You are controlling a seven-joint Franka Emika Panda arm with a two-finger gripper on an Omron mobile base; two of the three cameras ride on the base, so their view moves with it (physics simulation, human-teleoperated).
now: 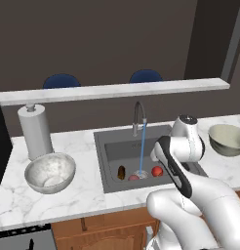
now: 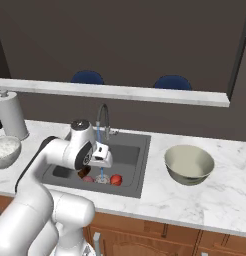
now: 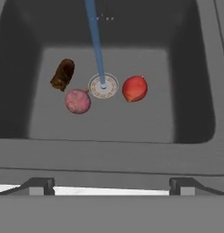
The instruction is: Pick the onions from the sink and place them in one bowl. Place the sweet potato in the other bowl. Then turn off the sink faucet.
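Marble counter (image 1: pixel 78 195) with a dark grey sink (image 1: pixel 112 149) set into it, seen from the base cameras and from the hand. On the counter, well apart from one another, stand the wide silvery grey mottled bowl (image 1: pixel 50 172) to one side of the basin and the smaller olive-beige bowl (image 2: pixel 189 164) to the other; a paper-towel roll (image 1: pixel 35 131) stands behind the grey bowl. The gooseneck faucet (image 1: pixel 138 117) is running, its blue stream (image 3: pixel 96 43) falling onto the round drain (image 3: pixel 103 86). The gripper (image 3: pixel 111 187) hangs above the near edge of the basin with its fingers spread wide and nothing between them. All three task items lie on the sink floor, close around the drain but apart from each other: the bright red onion (image 3: pixel 134 88) on one side, the duller pinkish onion (image 3: pixel 78 101) on the other, and the oblong brown sweet potato (image 3: pixel 63 74) just beyond the pinkish one. Judged step: descent for a first pick, neither bowl yet filled. The bright red onion looks the easier start (it sits clear of its neighbours); the jaws should come straight down, straddle the ball at its widest part and close gently, since a round thing may roll or squirt free. No brand, label or legible writing appears on any surface.
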